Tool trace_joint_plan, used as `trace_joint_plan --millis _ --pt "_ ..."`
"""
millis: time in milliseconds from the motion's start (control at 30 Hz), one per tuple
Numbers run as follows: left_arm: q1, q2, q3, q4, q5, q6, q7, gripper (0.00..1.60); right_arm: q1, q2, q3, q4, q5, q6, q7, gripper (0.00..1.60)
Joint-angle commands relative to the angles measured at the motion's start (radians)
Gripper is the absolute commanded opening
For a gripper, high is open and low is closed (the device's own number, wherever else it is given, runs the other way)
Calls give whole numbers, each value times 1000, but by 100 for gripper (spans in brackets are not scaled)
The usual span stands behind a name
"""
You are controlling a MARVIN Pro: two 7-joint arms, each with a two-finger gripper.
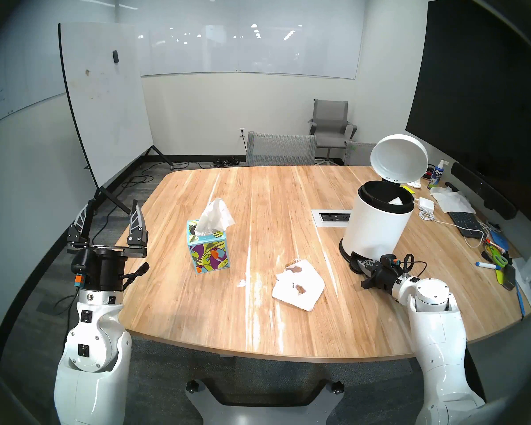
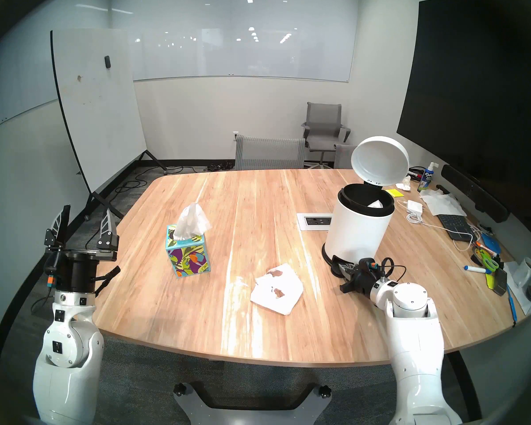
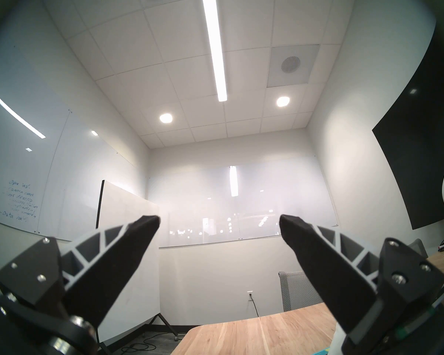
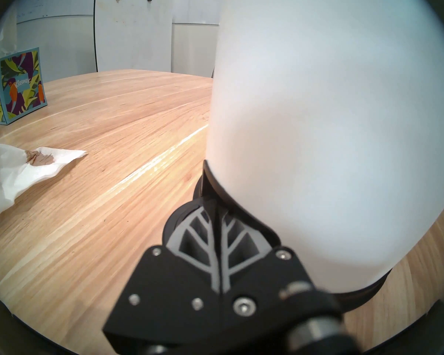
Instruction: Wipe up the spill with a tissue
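The right gripper's (image 4: 217, 216) tips vanish under the bin's (image 4: 331, 116) blurred wall; the tissue (image 4: 8, 172) is cropped at the left edge.

Office meeting room.
Glass whiteboards (image 1: 249, 47) on walls, rolling whiteboard (image 1: 105, 108), mesh office chairs (image 1: 331, 123) round a wooden table (image 1: 288, 200), wall screen (image 1: 485, 93), tiled ceiling (image 3: 190, 65).

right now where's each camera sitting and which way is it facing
Head stereo left: high, looking down over the table; both arms show, stained tissue centre.
Head stereo right: nearly the same picture, shifted sideways.
Left wrist: beside the table, tilted up at ceiling and whiteboards; the left gripper shows open fingers.
Right wrist: low over the table, against the pedal bin; the right gripper shows shut fingers.
Shared: right wrist and head views both show the tissue box.
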Motion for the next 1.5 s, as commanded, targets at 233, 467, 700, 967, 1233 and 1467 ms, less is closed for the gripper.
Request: trace_joint_plan --millis 233,467,700,967,1233,1467 --pt "0 -1 -1 -18 0 -7 1 160 -36 -3 -26 108 -37 29 -23 0" --pt "0 -1 -1 -18 0 -7 1 160 -28 0 -28 125 -32 19 -22 0" --pt "0 -1 -1 -18 0 -7 0 160 -26 2 -29 130 -29 14 -22 0" --pt "0 -1 -1 -18 0 -7 0 160 -24 3 -31 135 -26 10 -22 0" --pt "2 -5 13 -25 3 -14 -4 160 -22 5 -33 138 -24 7 -22 0" --pt "15 -29 83 -87 25 -29 -15 160 -24 5 -32 136 -18 1 -20 0"
